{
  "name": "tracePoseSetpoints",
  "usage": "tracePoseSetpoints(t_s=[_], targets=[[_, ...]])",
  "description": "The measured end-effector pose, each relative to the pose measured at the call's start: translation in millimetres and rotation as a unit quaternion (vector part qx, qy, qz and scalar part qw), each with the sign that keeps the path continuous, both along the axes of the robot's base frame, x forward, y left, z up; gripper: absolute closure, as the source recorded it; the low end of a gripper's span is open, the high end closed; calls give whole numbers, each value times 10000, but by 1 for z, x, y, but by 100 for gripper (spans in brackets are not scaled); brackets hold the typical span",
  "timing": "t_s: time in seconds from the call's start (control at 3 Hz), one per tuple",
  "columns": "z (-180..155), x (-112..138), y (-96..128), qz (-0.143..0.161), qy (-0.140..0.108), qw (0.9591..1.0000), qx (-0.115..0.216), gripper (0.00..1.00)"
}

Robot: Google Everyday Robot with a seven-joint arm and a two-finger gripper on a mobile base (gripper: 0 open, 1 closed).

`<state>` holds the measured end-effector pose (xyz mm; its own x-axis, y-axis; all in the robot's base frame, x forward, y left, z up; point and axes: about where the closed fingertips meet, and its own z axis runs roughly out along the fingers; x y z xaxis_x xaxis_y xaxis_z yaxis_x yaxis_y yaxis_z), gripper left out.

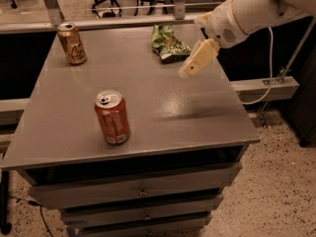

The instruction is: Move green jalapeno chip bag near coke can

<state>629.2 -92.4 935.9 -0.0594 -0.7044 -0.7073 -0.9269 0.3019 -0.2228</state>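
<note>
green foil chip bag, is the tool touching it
No. In the camera view the tool hangs over the right side of the grey table, its tip at the right edge of the green foil chip bag; it is well above the bag.

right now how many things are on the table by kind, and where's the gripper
Cans: 2, the coke can at the front left and a gold-brown can at the back left
Chip bags: 1, the green jalapeno chip bag at the back
Total: 3
The gripper hangs over the table, just right of the bag.
</note>
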Motion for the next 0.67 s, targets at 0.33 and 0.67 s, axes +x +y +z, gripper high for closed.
tracePoseSetpoints(t_s=[0.33,0.67], targets=[[0,-1,0,4,0,10000,-5,0],[-6,10,-6,-214,-135,9995,176,0]])
